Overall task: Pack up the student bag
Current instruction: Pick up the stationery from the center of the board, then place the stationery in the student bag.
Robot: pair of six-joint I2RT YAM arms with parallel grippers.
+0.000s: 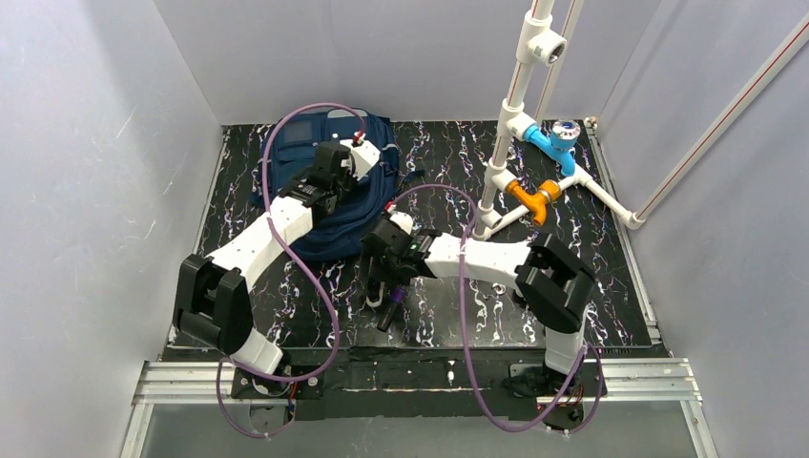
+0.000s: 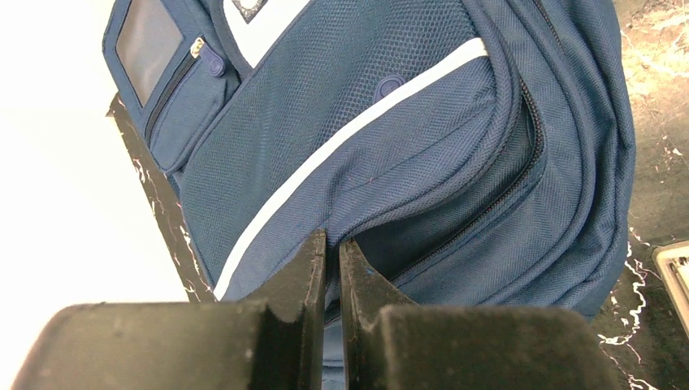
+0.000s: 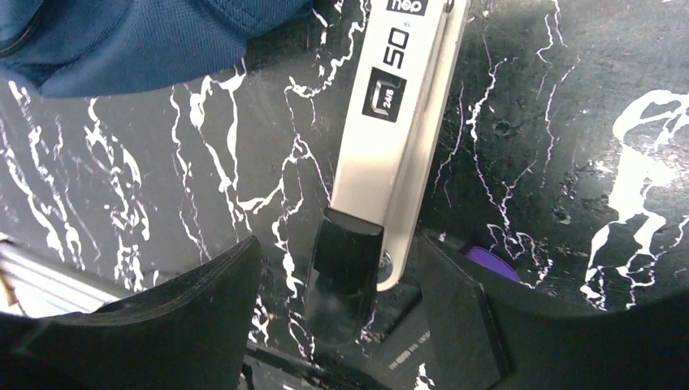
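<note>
The student bag (image 1: 298,153), navy with pale stripes, lies at the back left of the black marbled table. My left gripper (image 1: 355,153) is down on it. In the left wrist view the jaws (image 2: 331,240) are shut on a fold of the bag (image 2: 390,122) at the edge of a front pocket flap. My right gripper (image 1: 382,262) hangs low just right of the bag's near corner. It stands open (image 3: 340,244) astride the black end of a silver-white stapler (image 3: 398,130) lying flat, with a gap on each side. A purple thing (image 3: 491,264) peeks out behind the right finger.
A white pipe frame (image 1: 506,153) with blue and orange fittings stands at the back right. A dark marker with a purple end (image 1: 393,303) lies by the right gripper. An aluminium rail (image 1: 420,377) runs along the near edge. White walls close in the sides.
</note>
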